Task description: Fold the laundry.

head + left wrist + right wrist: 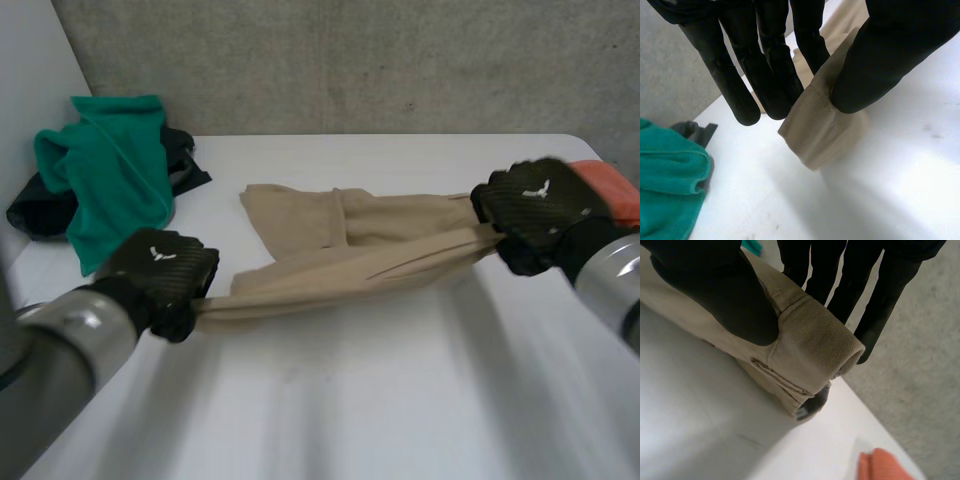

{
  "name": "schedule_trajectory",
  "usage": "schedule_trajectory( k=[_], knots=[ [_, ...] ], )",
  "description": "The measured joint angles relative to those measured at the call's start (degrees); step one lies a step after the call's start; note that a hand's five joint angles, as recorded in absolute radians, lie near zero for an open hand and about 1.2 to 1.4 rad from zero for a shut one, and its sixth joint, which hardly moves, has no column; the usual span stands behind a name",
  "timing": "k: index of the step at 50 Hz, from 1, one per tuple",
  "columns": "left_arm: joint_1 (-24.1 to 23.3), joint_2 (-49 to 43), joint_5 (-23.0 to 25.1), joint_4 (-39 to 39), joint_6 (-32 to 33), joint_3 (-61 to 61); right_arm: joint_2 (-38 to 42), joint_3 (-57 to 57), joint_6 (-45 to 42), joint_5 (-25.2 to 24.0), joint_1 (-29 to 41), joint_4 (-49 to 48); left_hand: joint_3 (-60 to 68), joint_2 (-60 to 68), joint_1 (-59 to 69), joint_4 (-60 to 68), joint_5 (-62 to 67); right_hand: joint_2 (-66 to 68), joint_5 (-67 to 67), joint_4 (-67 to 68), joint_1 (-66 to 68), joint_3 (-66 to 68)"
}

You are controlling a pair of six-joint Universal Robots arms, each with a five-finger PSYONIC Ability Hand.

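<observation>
Far L, by table [350, 400] L edge: green cloth [110, 165] heaped on dark cloth [30, 212], close to L hand but apart. L hand [165, 265] at front-L, grasping pants: thumb and fingers pinch a stitched hem end. Pants [340, 245] tan, twill weave, pulled long betw. both hands across table middle; near side bunched into a narrow band, rest flat and creased toward the back. Wide bare table in front, a bare strip behind up to the back edge by wall [350, 60]. R hand [535, 210] near R edge, clamped on pants' thick folded end, thumb over, fingers under, seams showing. Orange cloth [610, 190] just behind R hand.
</observation>
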Motion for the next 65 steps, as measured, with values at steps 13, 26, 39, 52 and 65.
schedule_trajectory(
  k=[13, 26, 39, 52, 65],
  knots=[
    [-3.5, 2.6, 0.7, -5.4, 7.6, -0.1, 8.1, -11.8, -14.3, 2.1, 0.4, 20.4, 0.0, 0.0, 0.0, 0.0, 0.0, 0.0, 0.0, 0.2, 0.0, 0.0],
    [-2.4, -32.6, -6.0, 2.6, 13.0, 30.1, 31.1, -31.4, -14.5, 13.2, 5.5, 9.1, 0.0, 0.1, 0.0, 0.0, 0.0, 0.0, 0.0, 0.3, 0.0, 0.2],
    [-0.7, -31.2, -5.3, 46.9, 23.9, 51.5, 30.5, -44.6, -14.3, 14.4, 6.2, -37.5, 0.0, 0.1, 0.0, 0.2, 0.0, 0.0, 0.5, 0.3, 0.0, 1.1],
    [-0.5, -23.9, -6.5, 48.0, 21.7, 24.0, 34.7, -38.8, -12.2, 13.0, 6.6, -30.3, 0.1, 0.1, 0.0, 0.2, 0.0, 0.0, 0.6, 0.3, 0.0, 1.1],
    [-4.5, -27.6, -8.6, 38.4, 15.3, 3.3, 43.5, -25.1, -9.3, 11.6, 6.4, -19.2, 0.1, 0.1, 0.0, 0.2, 0.3, 0.0, 0.6, 0.3, 0.0, 1.1]
  ],
)
